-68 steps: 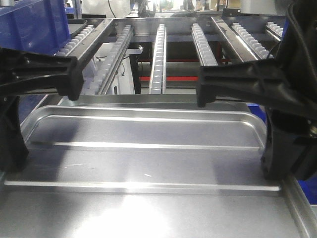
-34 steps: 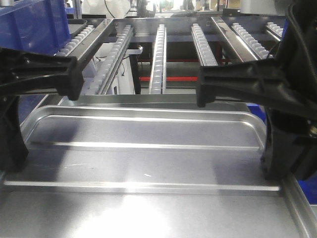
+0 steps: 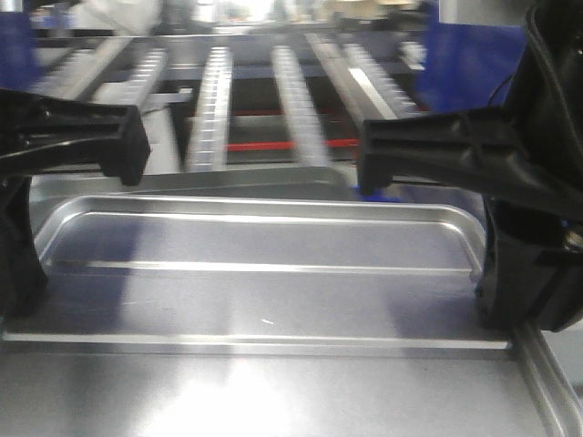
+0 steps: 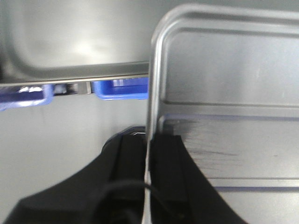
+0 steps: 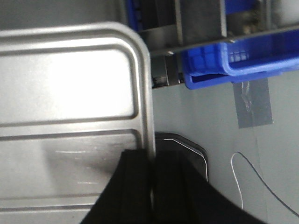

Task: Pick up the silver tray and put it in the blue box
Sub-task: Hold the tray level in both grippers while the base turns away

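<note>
Floor: plain grey floor point(image 5: 215, 135), seen under both wrist cameras. Background in the front view is blurred; a rack of metal roller rails point(image 3: 214, 109) runs from 12 o'clock towards the centre.

Silver tray point(image 3: 273, 300): fills the lower half of the front view, lying level, long side across the frame, both raised ridges showing. It spans between the two arms, one short end to each.

Blue box point(image 5: 224, 65): in the right wrist view it sits at 3 o'clock from the tray's corner, apart from the tray, partly behind a dark upright. Its lipped rim and part of its side wall show.

Left gripper point(image 4: 149, 145): at 6 o'clock in its own view. The jaws are pressed together on the tray's rim, one finger inside the tray, one outside.

Right gripper point(image 5: 153, 161): same hold on the opposite rim, jaws pinching the raised edge with no gap visible.

Minor items: a grey tape patch point(image 5: 254, 102) at 3 o'clock and a thin white cable point(image 5: 247, 175) at 4 o'clock, both on the floor.
</note>
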Tool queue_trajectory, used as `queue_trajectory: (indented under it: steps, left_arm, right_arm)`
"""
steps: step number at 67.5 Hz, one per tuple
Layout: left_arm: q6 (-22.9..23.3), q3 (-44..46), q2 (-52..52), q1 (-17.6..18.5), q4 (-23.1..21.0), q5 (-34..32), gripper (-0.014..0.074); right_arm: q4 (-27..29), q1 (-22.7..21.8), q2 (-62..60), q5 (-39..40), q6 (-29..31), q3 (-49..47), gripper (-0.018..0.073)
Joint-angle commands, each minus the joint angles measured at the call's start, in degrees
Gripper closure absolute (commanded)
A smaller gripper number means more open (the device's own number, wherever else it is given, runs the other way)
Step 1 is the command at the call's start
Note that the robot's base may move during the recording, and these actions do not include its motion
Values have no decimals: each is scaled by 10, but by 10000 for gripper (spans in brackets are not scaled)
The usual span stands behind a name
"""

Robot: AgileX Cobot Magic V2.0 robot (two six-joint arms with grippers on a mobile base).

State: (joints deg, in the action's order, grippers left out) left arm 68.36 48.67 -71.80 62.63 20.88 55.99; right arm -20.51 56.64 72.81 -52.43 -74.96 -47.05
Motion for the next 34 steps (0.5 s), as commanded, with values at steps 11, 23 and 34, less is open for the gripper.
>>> queue_trajectory:
  steps: [11, 23, 34]
  left_arm:
    - [0, 15, 16, 7, 8, -10, 603]
    - [0, 15, 16, 7, 8, -10, 603]
    - [0, 15, 16, 7, 8, -10, 603]
  right_arm:
    - [-22, 1, -17, 10, -3, -14, 489]
    - [-22, 1, -17, 10, -3, -14, 489]
    - [-22, 1, -17, 9, -3, -14, 489]
